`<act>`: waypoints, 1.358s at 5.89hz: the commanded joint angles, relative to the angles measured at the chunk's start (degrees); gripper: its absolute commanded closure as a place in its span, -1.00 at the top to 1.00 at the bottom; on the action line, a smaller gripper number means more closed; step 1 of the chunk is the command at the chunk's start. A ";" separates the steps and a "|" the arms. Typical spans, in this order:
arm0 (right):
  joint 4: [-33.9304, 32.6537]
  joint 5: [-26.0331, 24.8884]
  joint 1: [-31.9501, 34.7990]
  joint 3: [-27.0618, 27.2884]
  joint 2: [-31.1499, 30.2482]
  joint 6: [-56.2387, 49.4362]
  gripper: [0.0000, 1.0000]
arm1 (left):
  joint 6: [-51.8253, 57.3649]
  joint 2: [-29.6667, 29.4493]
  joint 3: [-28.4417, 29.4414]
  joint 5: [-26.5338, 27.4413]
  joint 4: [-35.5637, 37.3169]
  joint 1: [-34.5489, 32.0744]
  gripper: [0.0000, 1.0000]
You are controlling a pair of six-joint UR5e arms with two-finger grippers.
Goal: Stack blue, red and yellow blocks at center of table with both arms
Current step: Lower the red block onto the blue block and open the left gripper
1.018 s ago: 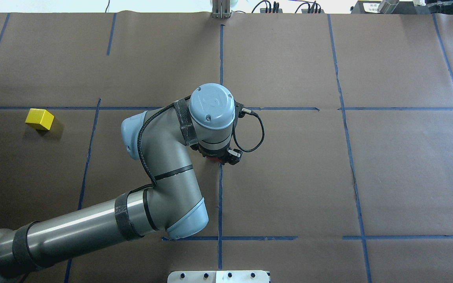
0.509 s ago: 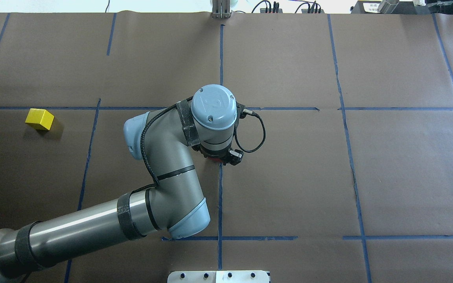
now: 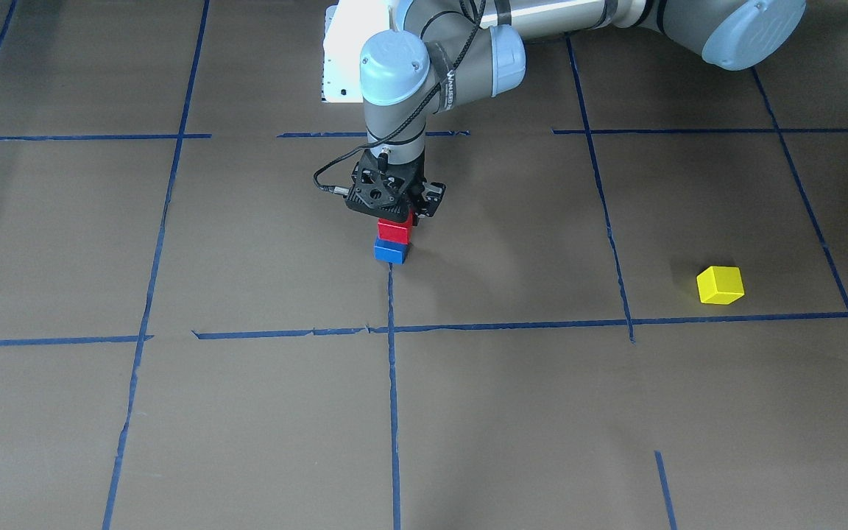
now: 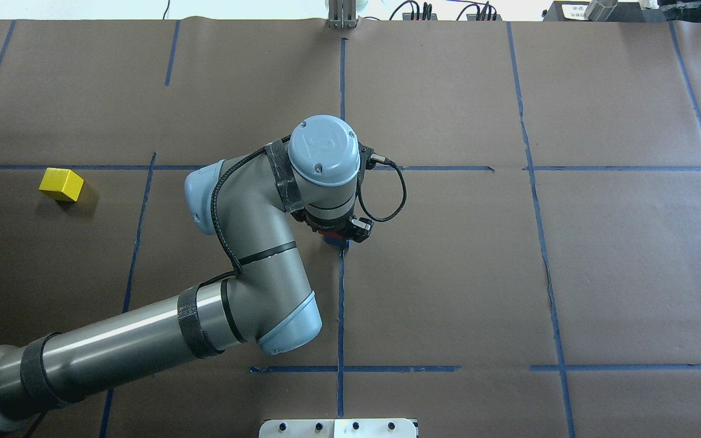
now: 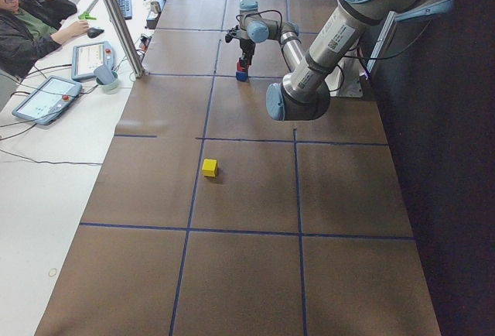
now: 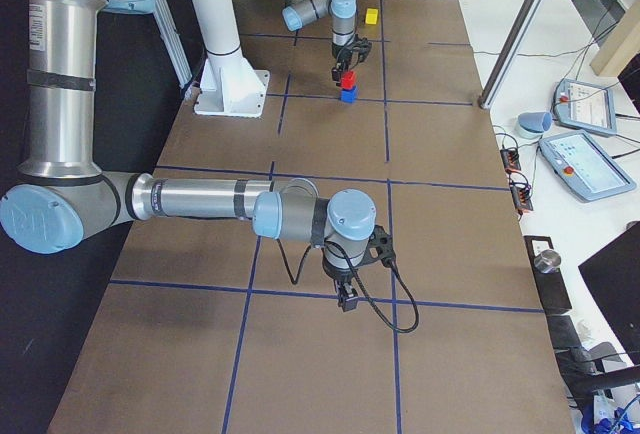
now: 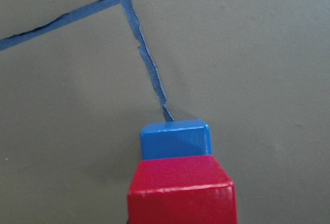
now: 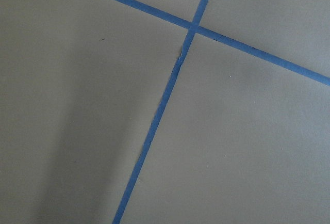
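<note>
The yellow block (image 4: pixel 61 184) lies on the tabletop (image 4: pixel 448 274), well off to the left of the left gripper (image 3: pixel 396 217). At that gripper, the red block (image 3: pixel 395 231) is directly over the blue block (image 3: pixel 391 253). The jaws straddle red, but I cannot tell whether they are clenched or slack. After release, a skewed lift or clinging pads could drag red off blue. Far right, the right gripper (image 6: pixel 345 299) hangs apart, empty, and I cannot tell whether it is open or closed.

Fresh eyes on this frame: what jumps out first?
The red block directly over the blue block near the middle of the table, with the left gripper right at the red one's top. Next, the yellow block, lying alone well off to the robot's left, not yet stacked.
</note>
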 commanded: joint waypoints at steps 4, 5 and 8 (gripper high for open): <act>0.00 0.00 -0.09 0.01 0.00 -0.08 1.00 | -1.17 -1.69 3.08 -0.12 -0.31 -0.16 -0.86; 0.00 0.00 0.00 -0.08 -0.09 -0.08 1.00 | -1.44 -2.13 4.48 -0.12 -2.05 -0.16 -0.74; -0.09 0.00 0.00 -0.08 -0.09 -0.08 1.00 | -1.35 -2.31 5.11 -0.38 -3.56 -0.16 -0.33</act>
